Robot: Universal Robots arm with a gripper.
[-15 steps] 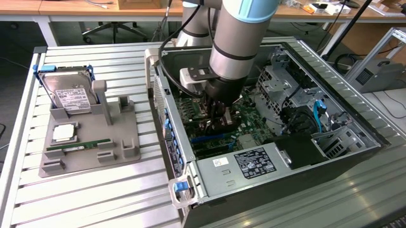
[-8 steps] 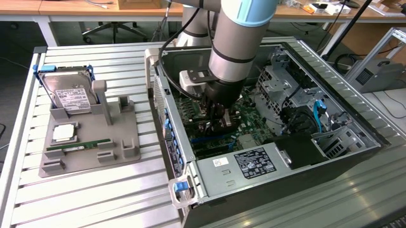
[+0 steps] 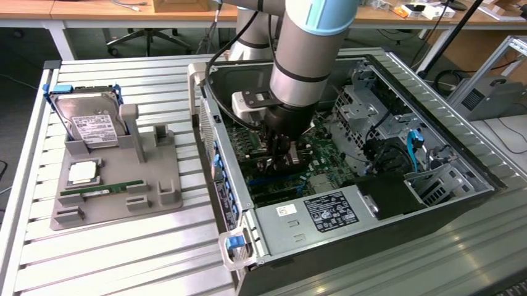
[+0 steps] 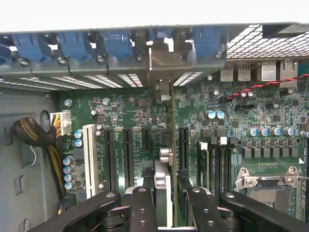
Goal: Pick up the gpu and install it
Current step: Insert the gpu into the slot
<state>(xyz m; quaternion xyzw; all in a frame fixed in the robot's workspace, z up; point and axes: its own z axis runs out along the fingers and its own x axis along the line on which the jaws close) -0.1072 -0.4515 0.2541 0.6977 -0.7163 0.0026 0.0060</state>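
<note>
The gpu shows edge-on as a thin strip with silvery metal parts, standing upright over the green motherboard. Its far end reaches the metal bracket at the case's rear slot openings. My gripper is shut on the gpu, with a black finger on each side of the card. In the exterior view my gripper is down inside the open computer case, just above the motherboard's expansion slots, and the card under it is mostly hidden by the arm.
Left of the case, a grey fixture holds a silver hard drive, a green memory stick and a small square chip. Inside the case are blue slot latches, a white slot, a cable bundle, a CPU socket and the power supply.
</note>
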